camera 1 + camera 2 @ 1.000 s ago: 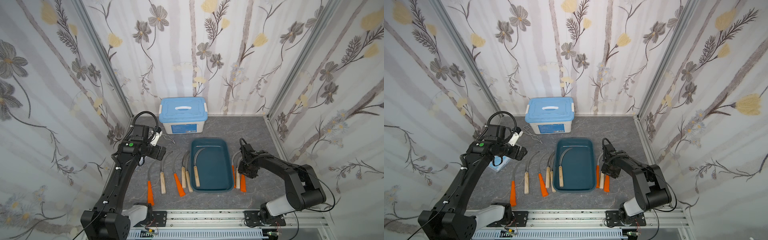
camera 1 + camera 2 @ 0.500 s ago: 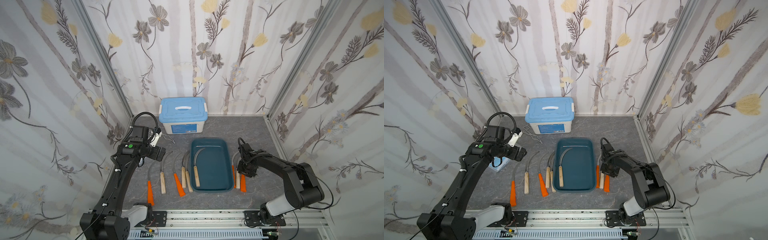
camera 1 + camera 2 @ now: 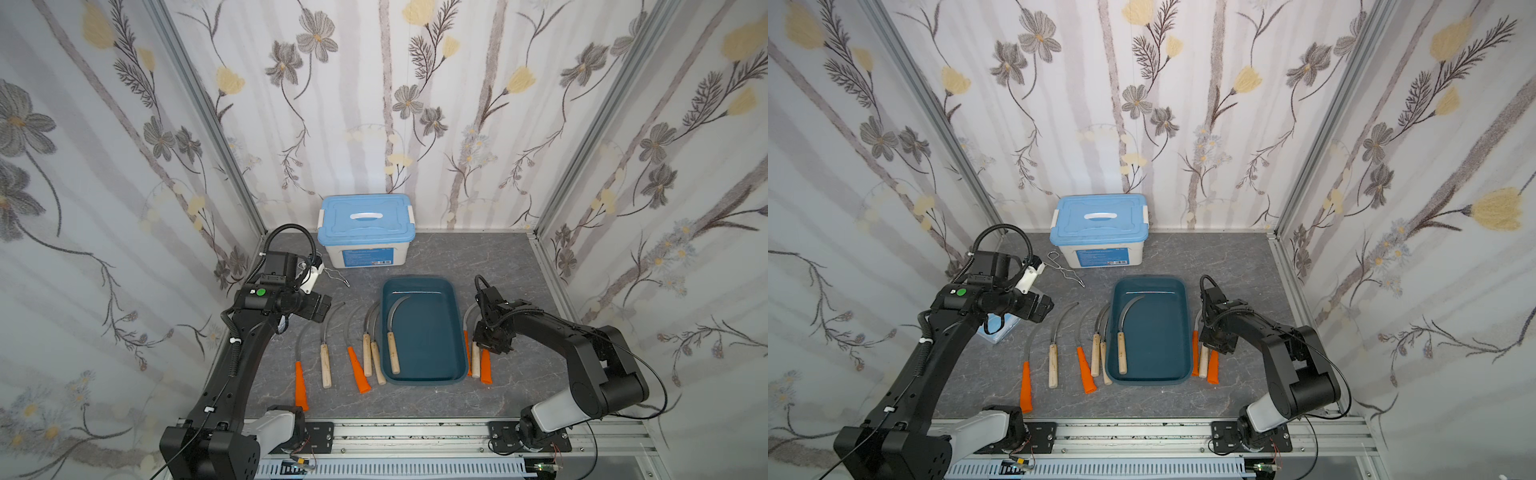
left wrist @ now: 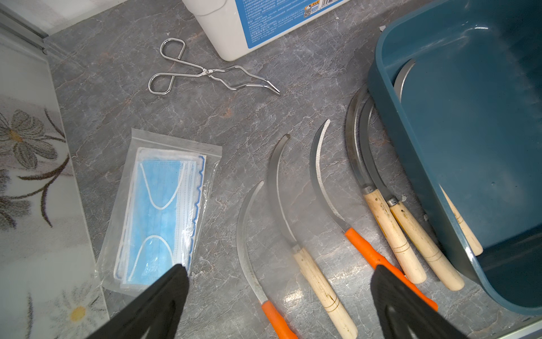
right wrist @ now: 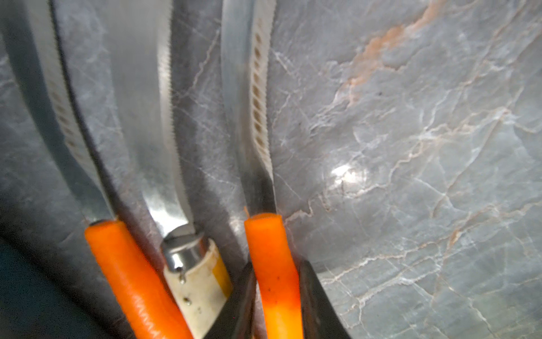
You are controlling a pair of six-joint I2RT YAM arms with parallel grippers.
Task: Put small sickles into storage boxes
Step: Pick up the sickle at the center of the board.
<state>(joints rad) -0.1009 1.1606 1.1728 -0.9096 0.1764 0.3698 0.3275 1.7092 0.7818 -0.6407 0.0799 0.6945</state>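
Observation:
The dark teal storage box [image 3: 432,332] [image 3: 1158,328] lies mid-table with one wooden-handled small sickle [image 3: 392,332] inside. Just right of it three sickles lie side by side. My right gripper [image 3: 484,347] [image 5: 275,270] is low over them, shut on the orange handle [image 5: 272,264] of the outermost one, which still lies on the table. Left of the box lie several more sickles, with orange handles [image 3: 300,382] and wooden ones [image 3: 325,365]. Above their blades, my left gripper [image 3: 322,307] [image 4: 278,270] hovers wide open and holds nothing.
A white box with a blue lid [image 3: 365,232] stands at the back. Wire tongs [image 4: 211,73] and a bag of blue masks [image 4: 164,205] lie near the left wall. Flowered walls enclose three sides, and a metal rail [image 3: 415,432] runs along the front.
My right gripper's jaws have closed in on the orange handle beside the box. The left arm has barely moved.

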